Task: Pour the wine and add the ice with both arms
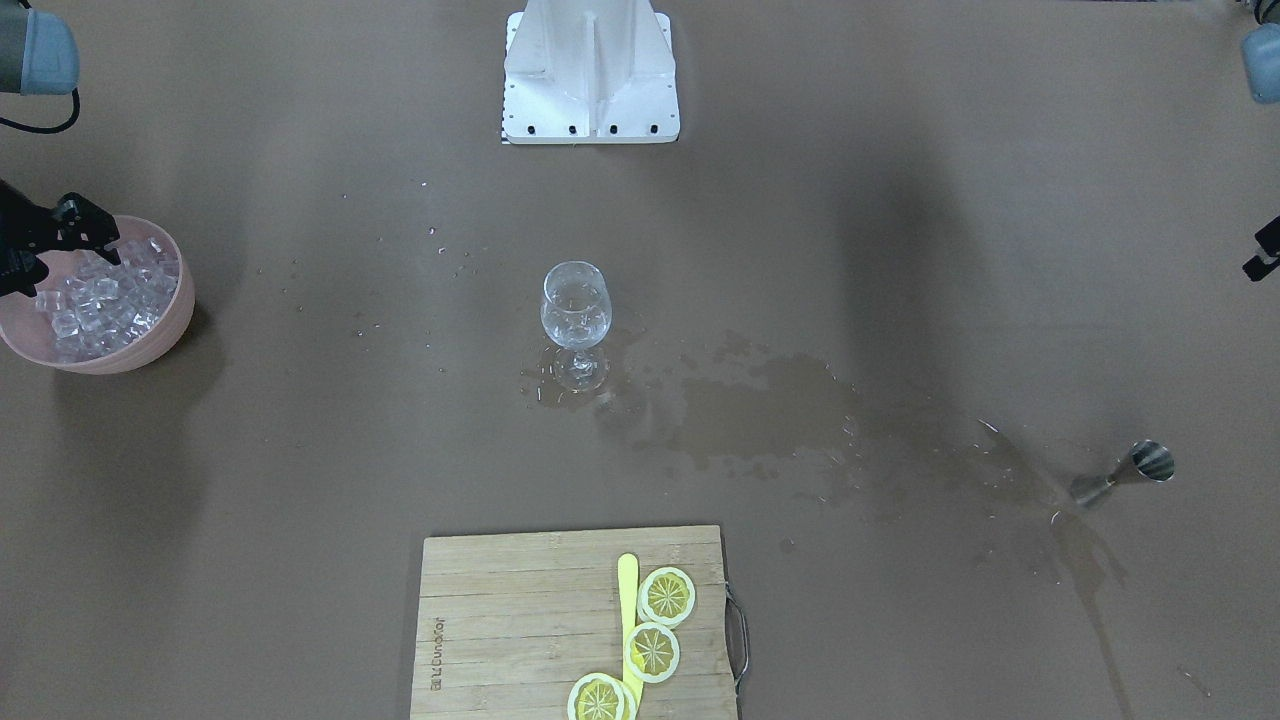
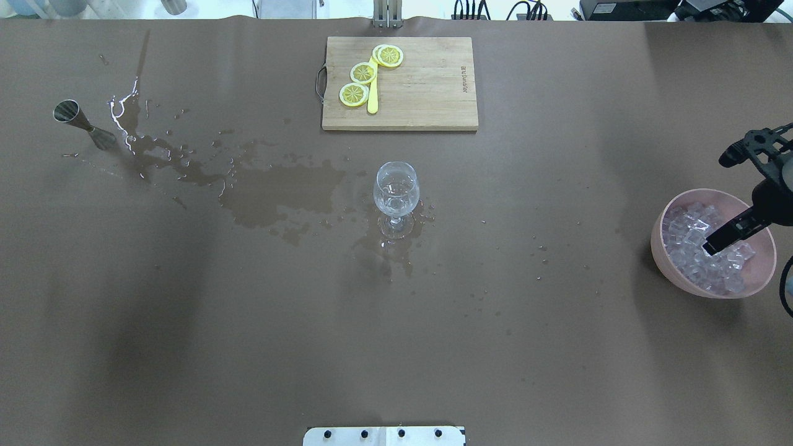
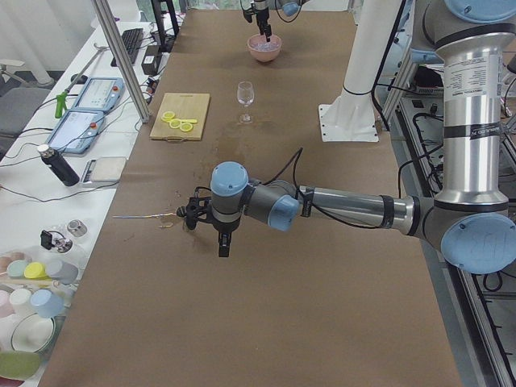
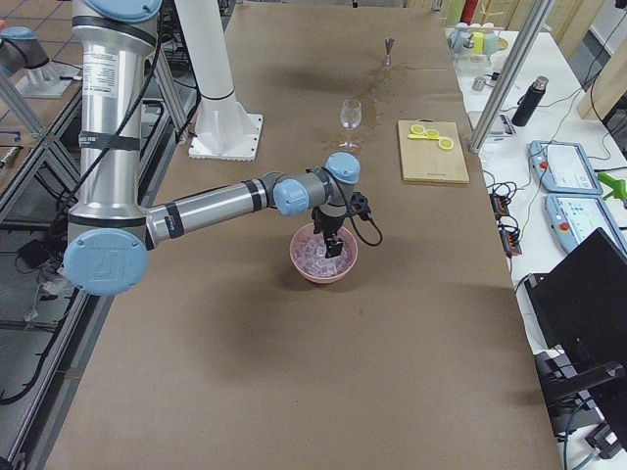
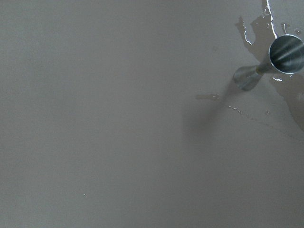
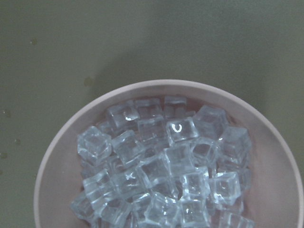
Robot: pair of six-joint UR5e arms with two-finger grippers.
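Note:
The ice is a heap of clear cubes in a pink bowl at the table's right end; it also shows in the front view. My right gripper hangs over the bowl with its tip down at the ice. I cannot tell whether it is open or shut. A clear stemmed glass stands upright mid-table. The left gripper points down above bare table at the left end, near a steel jigger. I cannot tell its state.
A wet spill runs from the jigger towards the glass. A wooden cutting board with lemon slices and a yellow knife lies at the far edge. The white robot base stands at the near edge.

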